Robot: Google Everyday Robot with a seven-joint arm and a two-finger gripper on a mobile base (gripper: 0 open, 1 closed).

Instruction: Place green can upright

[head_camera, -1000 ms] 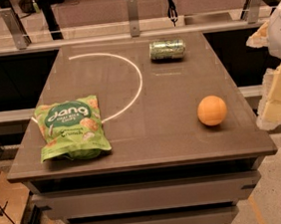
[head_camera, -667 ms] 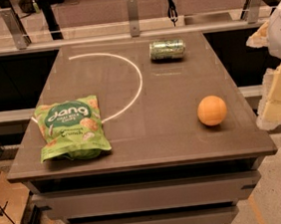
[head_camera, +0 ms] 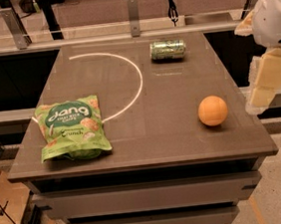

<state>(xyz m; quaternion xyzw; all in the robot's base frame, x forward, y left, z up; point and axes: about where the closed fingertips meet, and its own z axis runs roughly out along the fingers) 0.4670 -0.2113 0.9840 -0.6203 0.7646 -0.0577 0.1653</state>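
The green can [head_camera: 168, 50] lies on its side at the far middle of the dark table [head_camera: 180, 105], its length running left to right. My gripper [head_camera: 264, 87] hangs off the table's right edge, level with the orange and well to the near right of the can. It touches nothing on the table.
An orange [head_camera: 213, 110] sits on the right side of the table near the gripper. A flat green "dang" snack bag [head_camera: 70, 127] lies at the near left. A white curved line [head_camera: 135, 82] is marked on the tabletop. A rail [head_camera: 97, 33] runs behind the table.
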